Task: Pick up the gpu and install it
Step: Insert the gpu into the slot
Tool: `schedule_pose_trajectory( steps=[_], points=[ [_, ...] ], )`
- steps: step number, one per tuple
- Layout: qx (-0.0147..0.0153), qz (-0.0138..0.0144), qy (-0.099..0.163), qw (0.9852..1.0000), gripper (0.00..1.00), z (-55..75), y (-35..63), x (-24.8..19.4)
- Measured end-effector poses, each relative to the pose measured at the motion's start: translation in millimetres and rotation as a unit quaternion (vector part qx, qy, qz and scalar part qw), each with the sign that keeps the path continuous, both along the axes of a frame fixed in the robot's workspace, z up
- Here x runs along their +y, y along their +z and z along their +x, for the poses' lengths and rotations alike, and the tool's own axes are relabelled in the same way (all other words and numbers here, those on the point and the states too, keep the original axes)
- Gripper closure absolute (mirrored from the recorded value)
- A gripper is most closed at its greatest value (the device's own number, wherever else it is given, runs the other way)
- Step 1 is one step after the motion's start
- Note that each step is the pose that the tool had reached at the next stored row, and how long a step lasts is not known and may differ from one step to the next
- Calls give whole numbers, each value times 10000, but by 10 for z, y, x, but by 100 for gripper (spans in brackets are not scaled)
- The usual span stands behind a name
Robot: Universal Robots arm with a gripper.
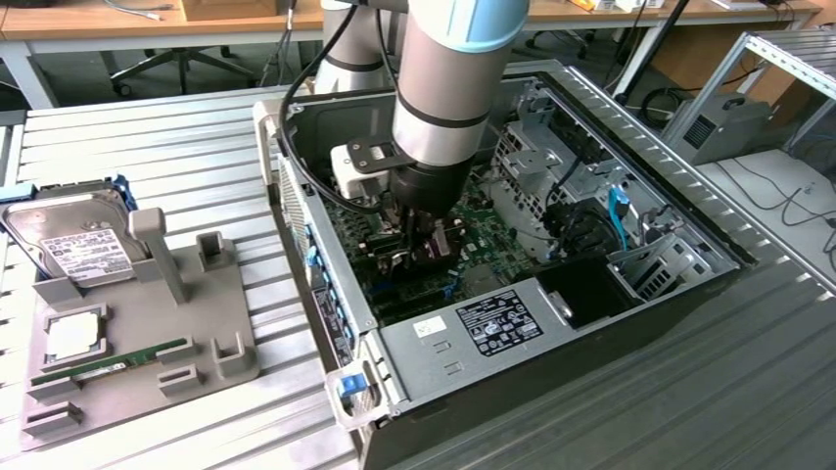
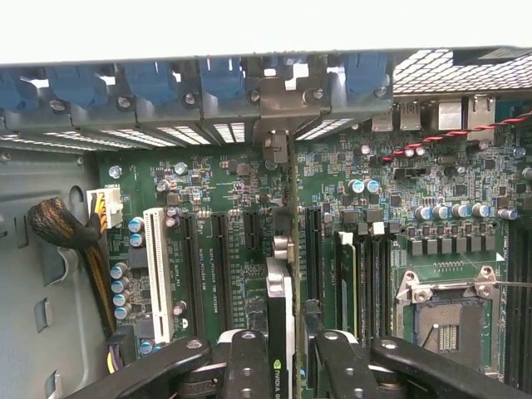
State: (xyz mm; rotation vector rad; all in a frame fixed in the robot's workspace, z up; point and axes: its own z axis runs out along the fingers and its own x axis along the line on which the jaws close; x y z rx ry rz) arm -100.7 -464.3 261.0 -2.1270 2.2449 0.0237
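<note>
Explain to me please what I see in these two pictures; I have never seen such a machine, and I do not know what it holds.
The tall grey and blue column is a robot arm. It reaches down into an open computer case lying on a metal table. One picture is taken from a camera standing beside the table; the other from a camera on the arm's wrist, looking down at the green motherboard. The gripper, the arm's two-fingered hand, is closed on the gpu, a thin card seen edge-on, standing upright over the slots. On the exterior view's left, a grey holder carries a hard drive and a green memory stick.
</note>
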Motion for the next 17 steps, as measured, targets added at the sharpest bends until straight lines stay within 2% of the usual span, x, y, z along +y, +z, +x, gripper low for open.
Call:
schedule_pose_trajectory(
  steps=[13, 14, 15, 16, 17],
  points=[
    [-2, 4, -2, 10000, 73, -1, -5, 1],
    [-2, 4, -1, 10000, 67, -1, -4, 1],
    [0, 0, 0, 10000, 67, 0, 0, 0],
    [0, 0, 0, 10000, 60, 0, 0, 0],
    [0, 1, 0, 10000, 60, 0, -1, 0]
  ],
)
